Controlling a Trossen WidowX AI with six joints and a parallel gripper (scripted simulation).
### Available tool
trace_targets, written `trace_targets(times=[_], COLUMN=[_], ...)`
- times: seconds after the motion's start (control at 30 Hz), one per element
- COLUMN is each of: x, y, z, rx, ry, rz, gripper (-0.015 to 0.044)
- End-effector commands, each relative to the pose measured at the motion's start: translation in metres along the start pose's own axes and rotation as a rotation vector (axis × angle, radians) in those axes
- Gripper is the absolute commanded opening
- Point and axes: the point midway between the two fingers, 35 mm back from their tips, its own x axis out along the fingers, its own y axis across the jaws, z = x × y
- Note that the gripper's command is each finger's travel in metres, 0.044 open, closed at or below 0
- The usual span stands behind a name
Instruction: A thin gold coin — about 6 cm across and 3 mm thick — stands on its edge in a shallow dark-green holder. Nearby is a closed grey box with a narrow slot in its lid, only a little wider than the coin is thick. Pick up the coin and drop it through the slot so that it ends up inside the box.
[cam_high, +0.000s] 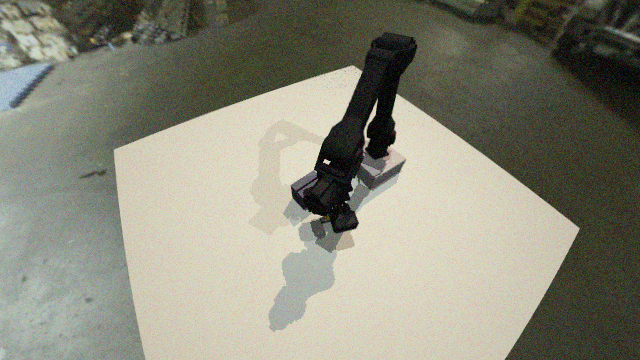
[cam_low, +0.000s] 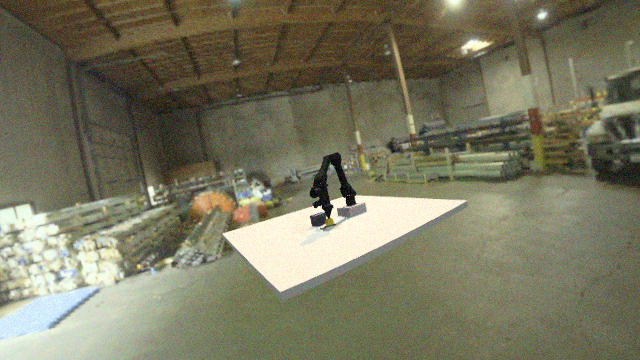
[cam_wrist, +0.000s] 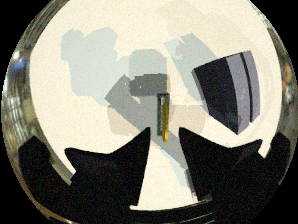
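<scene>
Coin (cam_wrist: 162, 117), thin and gold, standing on edge and seen edge-on from the wrist camera, positioned on the pale surface (cam_high: 210, 280) just ahead of the gap between the two dark fingertips, its dark-green holder visible beside it. Pincer (cam_wrist: 162, 140) partly spread, fingers standing either side of the coin's line without touching it, gripping nothing; arm (cam_high: 361, 110) bent down over the spot. Grey box (cam_wrist: 228, 90) to the right of the coin in the wrist view, near but apart, mostly hidden under the arm from above, slot visible in the wrist view as a dark line across the lid.
</scene>
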Motion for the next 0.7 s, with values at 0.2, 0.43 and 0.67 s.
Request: trace_targets(times=[0.2,0.43,0.67], x=[0.018,0.029,0.04], y=[-0.001,-0.002,-0.002], z=[-0.001,-0.001,-0.002], rx=[-0.005,-0.005,-0.005], ry=[0.005,0.005,0.005], rz=[-0.01,-0.011,-0.011], gripper=[0.0161,0.0161,0.0161])
